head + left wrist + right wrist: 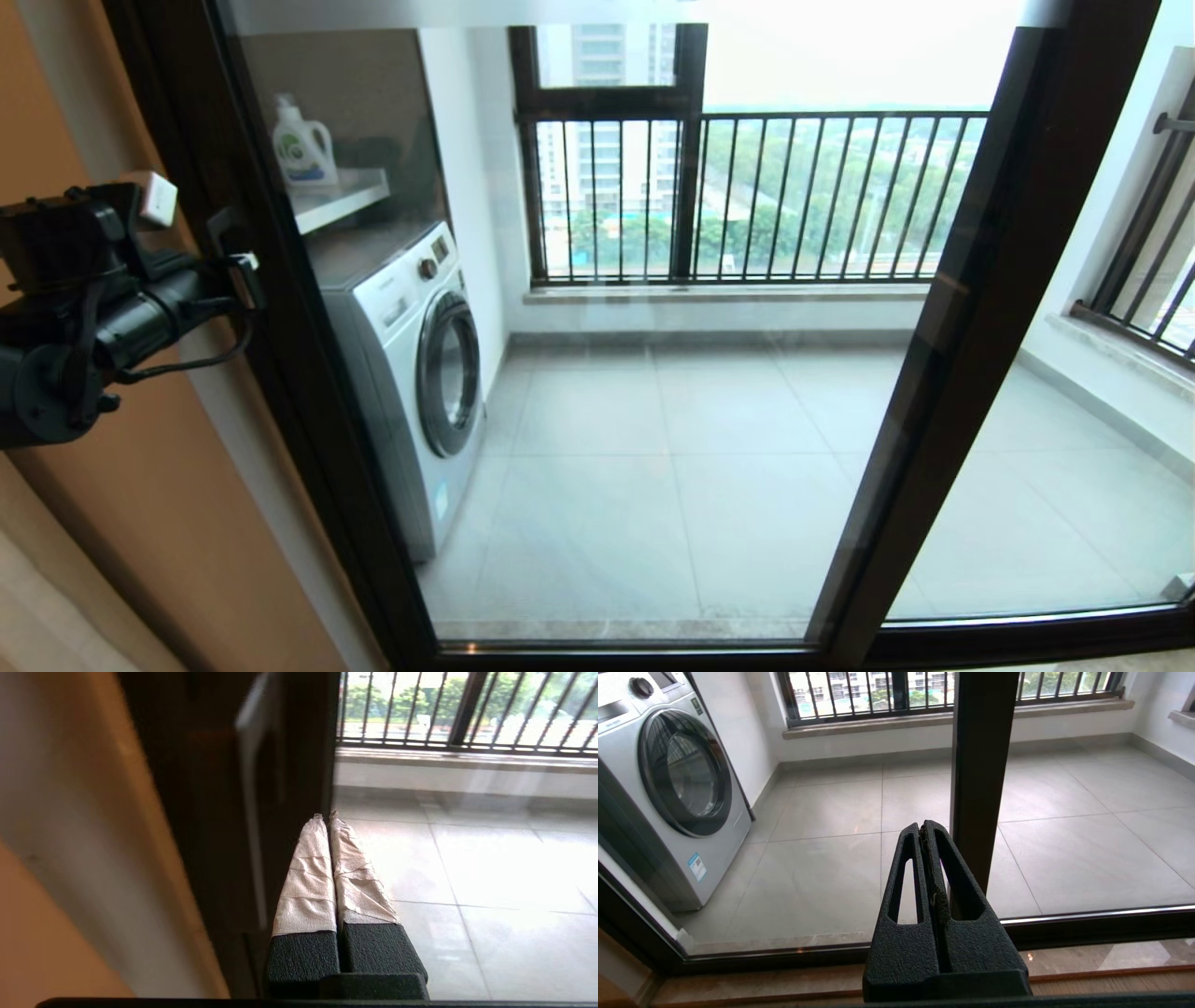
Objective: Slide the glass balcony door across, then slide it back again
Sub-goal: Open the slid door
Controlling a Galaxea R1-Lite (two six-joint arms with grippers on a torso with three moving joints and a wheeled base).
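Upright, glass balcony door [597, 373], long axis vertical.

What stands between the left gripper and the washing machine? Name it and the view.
In the head view, the glass balcony door, its dark left upright and pane, separates the left gripper from the washing machine.

Washing machine [411, 373] behind glass balcony door [597, 373], left side.

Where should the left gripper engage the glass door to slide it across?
Best at the left upright of the door, at handle height, coming from the room side: glass offers no purchase, the frame edge does. Left gripper, fingers together, is already there; the right gripper hangs low, shut.
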